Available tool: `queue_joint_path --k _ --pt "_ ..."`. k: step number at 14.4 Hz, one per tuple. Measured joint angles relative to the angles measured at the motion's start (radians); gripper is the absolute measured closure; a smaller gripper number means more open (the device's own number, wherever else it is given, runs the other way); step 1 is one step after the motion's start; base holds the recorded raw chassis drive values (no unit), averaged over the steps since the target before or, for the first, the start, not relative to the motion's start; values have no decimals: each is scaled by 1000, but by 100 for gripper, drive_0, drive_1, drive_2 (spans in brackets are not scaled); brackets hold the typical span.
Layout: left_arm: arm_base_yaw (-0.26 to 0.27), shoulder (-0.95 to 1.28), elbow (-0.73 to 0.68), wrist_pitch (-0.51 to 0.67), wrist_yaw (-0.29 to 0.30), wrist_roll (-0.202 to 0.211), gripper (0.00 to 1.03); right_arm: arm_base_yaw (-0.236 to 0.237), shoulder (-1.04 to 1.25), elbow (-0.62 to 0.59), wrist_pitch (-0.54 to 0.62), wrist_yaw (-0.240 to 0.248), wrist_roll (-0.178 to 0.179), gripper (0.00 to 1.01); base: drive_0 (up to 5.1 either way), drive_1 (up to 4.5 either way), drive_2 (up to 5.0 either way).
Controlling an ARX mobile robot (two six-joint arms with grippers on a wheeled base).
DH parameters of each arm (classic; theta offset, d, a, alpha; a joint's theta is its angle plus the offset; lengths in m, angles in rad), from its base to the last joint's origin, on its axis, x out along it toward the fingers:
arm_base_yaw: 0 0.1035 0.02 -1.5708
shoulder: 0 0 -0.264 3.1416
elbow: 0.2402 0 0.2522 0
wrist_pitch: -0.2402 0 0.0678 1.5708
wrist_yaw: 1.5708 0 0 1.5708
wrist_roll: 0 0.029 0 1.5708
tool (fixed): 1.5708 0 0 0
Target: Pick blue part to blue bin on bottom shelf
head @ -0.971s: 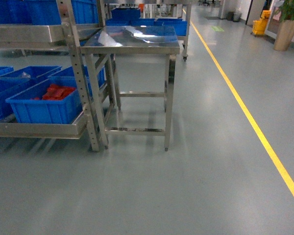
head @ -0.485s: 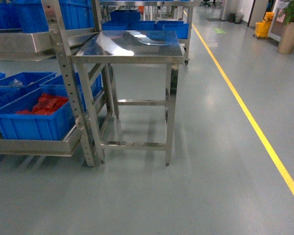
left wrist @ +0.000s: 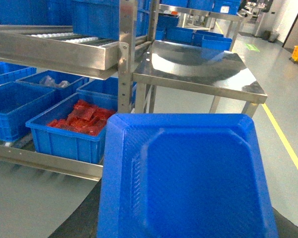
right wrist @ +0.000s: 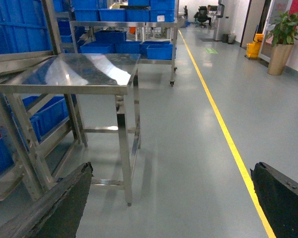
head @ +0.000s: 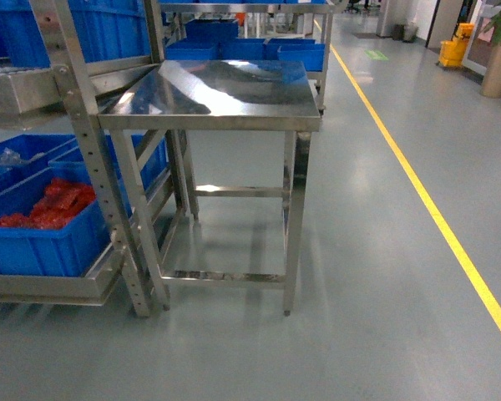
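Blue part seemingly in left jaws.

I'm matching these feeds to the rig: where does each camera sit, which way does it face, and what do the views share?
Head: rides on the robot, slants down at the steel table; no robot parts show.
Left wrist: on the left arm, faces the bottom shelf; blue part fills the foreground, dark gripper fingers at its lower sides.
Right wrist: on the right arm, faces the aisle; dark fingers at the lower corners, spread.
Shared: the table.
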Motion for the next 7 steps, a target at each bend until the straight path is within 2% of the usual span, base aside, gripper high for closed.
queue_joint_path --k 7 --pt "0 2 0 -3 0 0 60 0 0 0 -1 0 0 3 -2 424 -428"
